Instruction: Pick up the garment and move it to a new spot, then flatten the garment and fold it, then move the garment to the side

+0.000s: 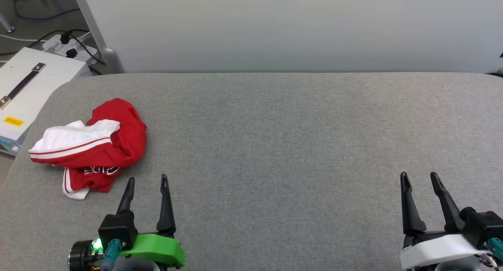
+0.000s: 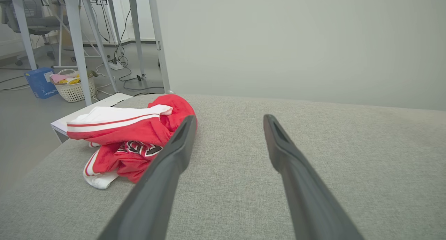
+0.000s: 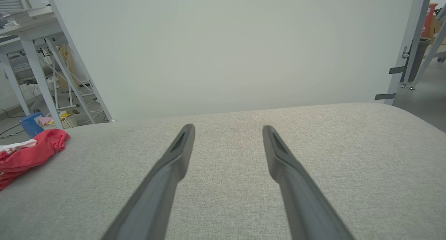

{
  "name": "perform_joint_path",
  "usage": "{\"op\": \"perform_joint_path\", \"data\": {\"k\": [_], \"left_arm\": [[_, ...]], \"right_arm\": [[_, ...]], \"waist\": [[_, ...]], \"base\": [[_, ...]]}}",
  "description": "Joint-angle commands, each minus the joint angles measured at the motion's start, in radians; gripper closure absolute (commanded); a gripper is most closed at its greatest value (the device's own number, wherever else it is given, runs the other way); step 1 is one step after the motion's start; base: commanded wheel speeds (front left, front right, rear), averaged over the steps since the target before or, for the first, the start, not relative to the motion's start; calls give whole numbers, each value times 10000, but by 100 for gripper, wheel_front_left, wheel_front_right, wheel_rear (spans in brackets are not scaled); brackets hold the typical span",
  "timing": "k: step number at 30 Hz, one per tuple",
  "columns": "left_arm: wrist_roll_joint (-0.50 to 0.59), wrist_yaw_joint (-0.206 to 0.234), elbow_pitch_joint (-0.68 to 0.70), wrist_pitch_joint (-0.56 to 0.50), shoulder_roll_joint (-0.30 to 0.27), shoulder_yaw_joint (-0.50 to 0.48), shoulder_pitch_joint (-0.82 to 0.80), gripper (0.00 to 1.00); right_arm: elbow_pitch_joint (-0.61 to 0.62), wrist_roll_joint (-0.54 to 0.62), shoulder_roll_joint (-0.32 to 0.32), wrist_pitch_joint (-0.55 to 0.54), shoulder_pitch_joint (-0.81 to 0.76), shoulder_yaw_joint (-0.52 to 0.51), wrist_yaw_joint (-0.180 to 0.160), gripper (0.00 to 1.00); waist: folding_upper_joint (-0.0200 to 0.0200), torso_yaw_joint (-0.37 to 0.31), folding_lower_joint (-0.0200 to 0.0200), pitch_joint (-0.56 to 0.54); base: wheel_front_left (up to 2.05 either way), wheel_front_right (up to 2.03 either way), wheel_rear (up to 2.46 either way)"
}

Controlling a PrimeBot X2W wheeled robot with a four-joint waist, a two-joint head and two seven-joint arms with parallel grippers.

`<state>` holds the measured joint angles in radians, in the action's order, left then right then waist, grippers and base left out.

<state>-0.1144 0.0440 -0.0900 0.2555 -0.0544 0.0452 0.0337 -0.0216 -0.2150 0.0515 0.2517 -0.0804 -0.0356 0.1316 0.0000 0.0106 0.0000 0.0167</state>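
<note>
The garment (image 1: 98,145) is a red shirt with white sleeves and striped trim, lying crumpled near the left edge of the grey padded table (image 1: 275,145). Black white-outlined letters peek from its folds. My left gripper (image 1: 147,178) stands open just below and right of it, fingers apart with nothing between them. In the left wrist view the garment (image 2: 136,139) lies just left of the left finger, behind its tip. My right gripper (image 1: 418,174) is open at the lower right, far from the shirt. The right wrist view has the garment (image 3: 28,154) at its left edge.
A white panel (image 1: 294,27) stands along the table's far edge. Off the left edge sit a white box (image 1: 27,90) with a black handle, a power strip (image 1: 70,47) and cables. A basket (image 2: 73,86) and a blue box (image 2: 40,81) lie on the floor beyond.
</note>
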Motion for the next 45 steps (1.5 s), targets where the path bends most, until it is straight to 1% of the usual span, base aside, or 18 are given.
{"op": "perform_joint_path", "data": {"k": [1,17,24,32,45], "left_arm": [[-62,60,-34,63,42,15,51,0],[17,83,-126,63,42,52,69,0],[8,82,-199,63,42,-7,33,0],[-114,95,-179,63,42,-204,-122,0],[-483,97,-249,63,42,-630,-397,0]], "right_arm": [[-38,-41,-13,101,-119,-19,-9,0],[-168,64,-13,101,-171,-39,-9,0],[-157,118,-13,101,-175,-3,-9,0],[-22,318,-13,101,-162,92,-9,0],[209,728,-13,101,77,212,-9,0]], "waist": [[0,7,0,2],[0,79,0,-24],[0,294,0,-6],[0,1039,0,161],[0,2702,0,645]], "base": [[0,0,0],[0,0,0],[0,0,0],[0,0,0],[0,0,0]]}}
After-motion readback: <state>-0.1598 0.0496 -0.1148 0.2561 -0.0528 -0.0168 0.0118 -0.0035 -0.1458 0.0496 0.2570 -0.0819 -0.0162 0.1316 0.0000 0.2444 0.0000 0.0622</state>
